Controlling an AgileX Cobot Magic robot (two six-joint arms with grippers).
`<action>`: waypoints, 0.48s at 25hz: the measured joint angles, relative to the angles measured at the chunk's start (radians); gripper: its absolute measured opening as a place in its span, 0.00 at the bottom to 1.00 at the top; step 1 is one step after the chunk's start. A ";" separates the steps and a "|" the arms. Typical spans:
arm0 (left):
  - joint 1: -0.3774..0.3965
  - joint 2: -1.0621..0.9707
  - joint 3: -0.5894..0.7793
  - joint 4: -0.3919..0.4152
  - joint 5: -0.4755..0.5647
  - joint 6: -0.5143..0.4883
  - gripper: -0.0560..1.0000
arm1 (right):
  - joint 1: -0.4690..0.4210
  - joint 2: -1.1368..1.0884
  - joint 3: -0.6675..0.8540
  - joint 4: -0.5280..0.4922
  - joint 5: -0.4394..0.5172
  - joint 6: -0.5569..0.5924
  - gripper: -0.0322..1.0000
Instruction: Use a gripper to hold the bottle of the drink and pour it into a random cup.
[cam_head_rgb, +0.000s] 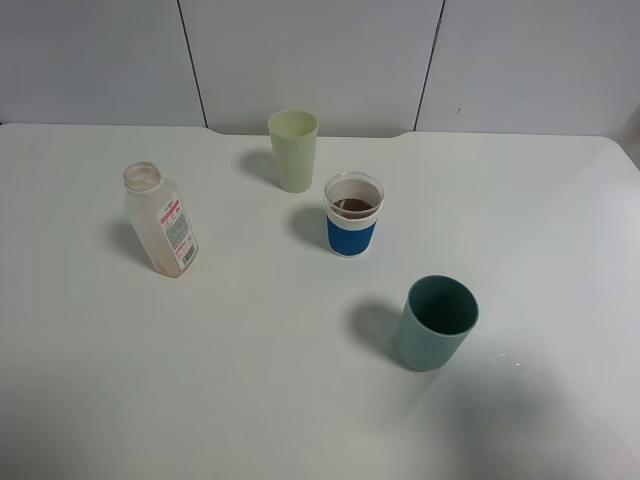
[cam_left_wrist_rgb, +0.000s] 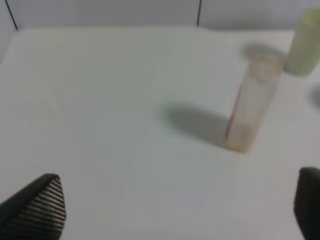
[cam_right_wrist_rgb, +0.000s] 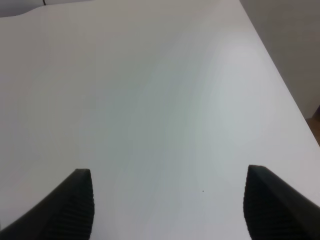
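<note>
The clear bottle (cam_head_rgb: 162, 220) with a white and red label stands upright on the table's left side and holds a little light brown drink; it also shows in the left wrist view (cam_left_wrist_rgb: 250, 102). The blue-banded clear cup (cam_head_rgb: 353, 215) stands near the middle and holds dark brown drink (cam_head_rgb: 354, 206). Neither arm shows in the exterior high view. My left gripper (cam_left_wrist_rgb: 180, 210) is open and empty, well apart from the bottle. My right gripper (cam_right_wrist_rgb: 170, 205) is open and empty over bare table.
A tall pale green cup (cam_head_rgb: 293, 150) stands behind the blue-banded cup and shows blurred in the left wrist view (cam_left_wrist_rgb: 305, 42). A dark teal cup (cam_head_rgb: 436, 322) stands to the front right. The white table's right edge (cam_right_wrist_rgb: 280, 85) shows in the right wrist view.
</note>
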 joint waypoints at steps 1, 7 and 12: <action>0.000 0.000 0.017 -0.007 0.000 0.000 0.92 | 0.000 0.000 0.000 0.000 0.000 0.000 0.65; 0.000 0.000 0.094 -0.028 -0.011 -0.001 0.92 | 0.000 0.000 0.000 0.000 0.000 0.000 0.65; 0.000 0.000 0.095 -0.029 -0.015 -0.001 0.92 | 0.000 0.000 0.000 0.000 0.000 0.000 0.65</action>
